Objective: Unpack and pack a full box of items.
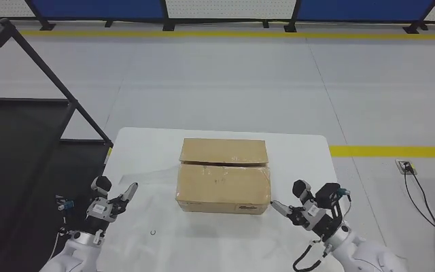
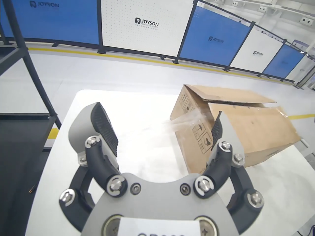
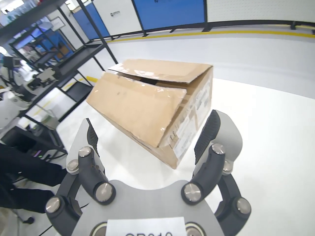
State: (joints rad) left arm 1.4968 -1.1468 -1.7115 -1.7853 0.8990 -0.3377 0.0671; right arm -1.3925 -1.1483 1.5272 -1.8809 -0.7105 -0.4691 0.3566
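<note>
box [image 1: 223, 178], flanked by left claw [image 2: 158, 110], right claw [image 3: 150, 117]

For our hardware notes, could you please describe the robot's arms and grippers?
The left gripper and right gripper match: grey metal base, black links with silver screws, pale grey fingers with ribbed black pads, a white printed label. The arms have white shells; a black cable loops beside the right one.

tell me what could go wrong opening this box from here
1. A loose strip of tape hangs off the box end nearest the left gripper; it may stick to a finger.
2. The box sits free on the smooth table, and the right gripper is open and clear of it, so lifting a flap one-handed may slide or tip it.
</note>
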